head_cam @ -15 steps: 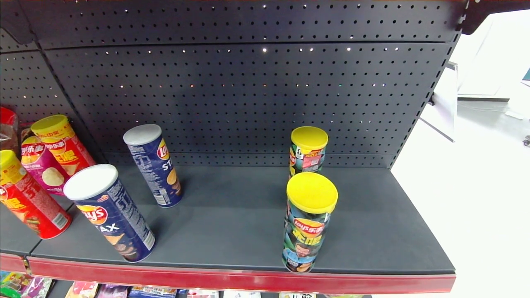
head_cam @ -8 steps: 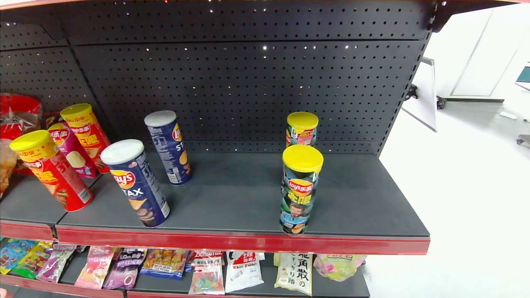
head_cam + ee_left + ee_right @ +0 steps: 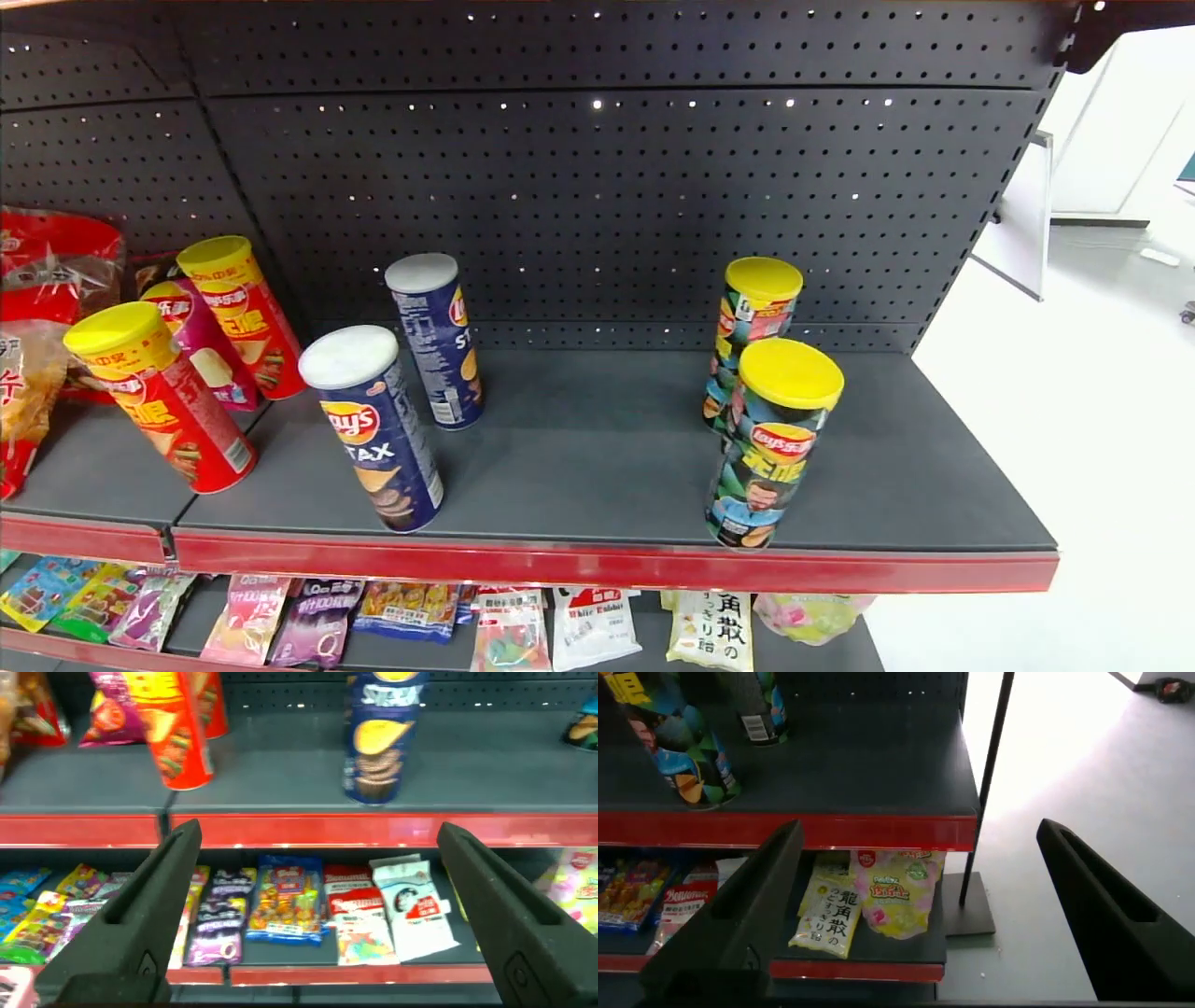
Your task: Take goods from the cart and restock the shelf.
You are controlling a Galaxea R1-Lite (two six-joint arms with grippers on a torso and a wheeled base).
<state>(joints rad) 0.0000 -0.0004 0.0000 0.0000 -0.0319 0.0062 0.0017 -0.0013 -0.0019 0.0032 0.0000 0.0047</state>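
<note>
A dark shelf board [image 3: 607, 448] with a red front edge carries chip cans. Two blue cans stand left of centre, one at the front [image 3: 373, 425] and one further back [image 3: 437, 338]. Two yellow-lidded cans stand to the right, front [image 3: 775, 439] and back [image 3: 752, 322]. My left gripper [image 3: 318, 845] is open and holds nothing, below and in front of the shelf edge, with the front blue can [image 3: 378, 742] beyond it. My right gripper [image 3: 920, 835] is also open with nothing in it, facing the shelf's right end near the front yellow-lidded can [image 3: 687, 751].
Red cans [image 3: 159, 406] and a pink chip bag stand on the neighbouring board to the left, beside red bags [image 3: 47, 261]. Snack bags [image 3: 504, 625] lie along the lower shelf. Bare board lies between the blue and yellow-lidded cans. Right of the shelf post [image 3: 985, 775] is open floor.
The head camera has pulled back and shifted, so the lower shelf and more of the left cans have come into view. The cans themselves have not moved.
</note>
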